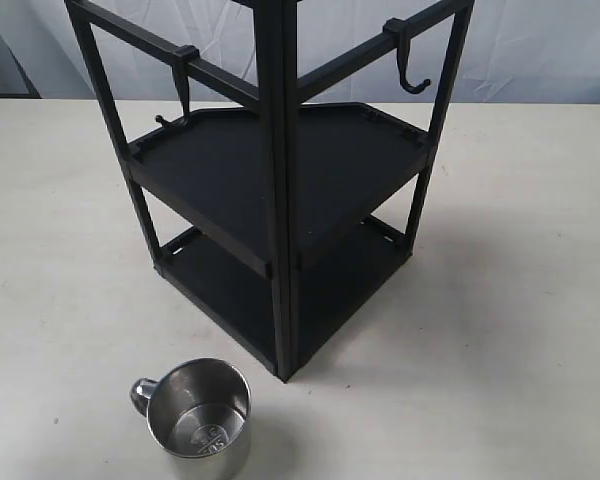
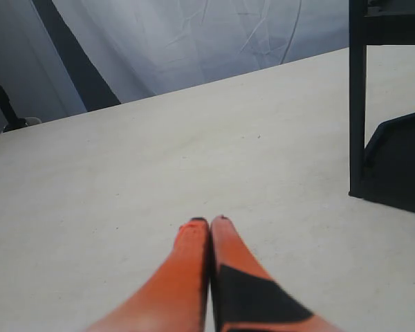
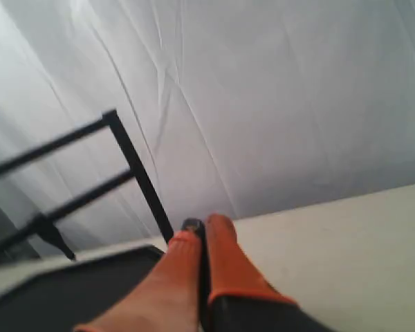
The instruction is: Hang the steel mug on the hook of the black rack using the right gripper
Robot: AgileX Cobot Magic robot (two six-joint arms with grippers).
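The steel mug [image 1: 195, 408] stands upright on the table near the front edge, its looped handle pointing left and a stamped mark showing inside its base. Behind it rises the black rack [image 1: 280, 190] with two trays. One hook [image 1: 412, 72] hangs from the rack's top right bar; another hook [image 1: 176, 105] hangs from the left bar. Neither gripper appears in the exterior view. My left gripper [image 2: 209, 221] is shut and empty over bare table, beside a rack post [image 2: 357, 104]. My right gripper [image 3: 204, 223] is shut and empty, next to the rack's tray [image 3: 69, 290] and a hook [image 3: 54, 237].
A pale table [image 1: 520, 300] carries everything. A white cloth backdrop [image 1: 540, 45] hangs behind the far edge. A dark stand [image 2: 3, 104] shows at the table's edge in the left wrist view.
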